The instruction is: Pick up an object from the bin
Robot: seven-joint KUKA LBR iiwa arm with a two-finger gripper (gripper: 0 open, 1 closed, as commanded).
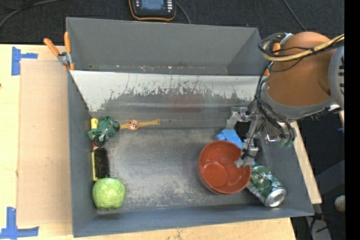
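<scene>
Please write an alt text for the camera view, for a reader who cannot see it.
The robot's gripper hangs at the right rim of a red bowl in the right part of a grey bin, with a green can and a blue thing beside it. On the left lie a round green thing, a black brush and a green toy.
</scene>
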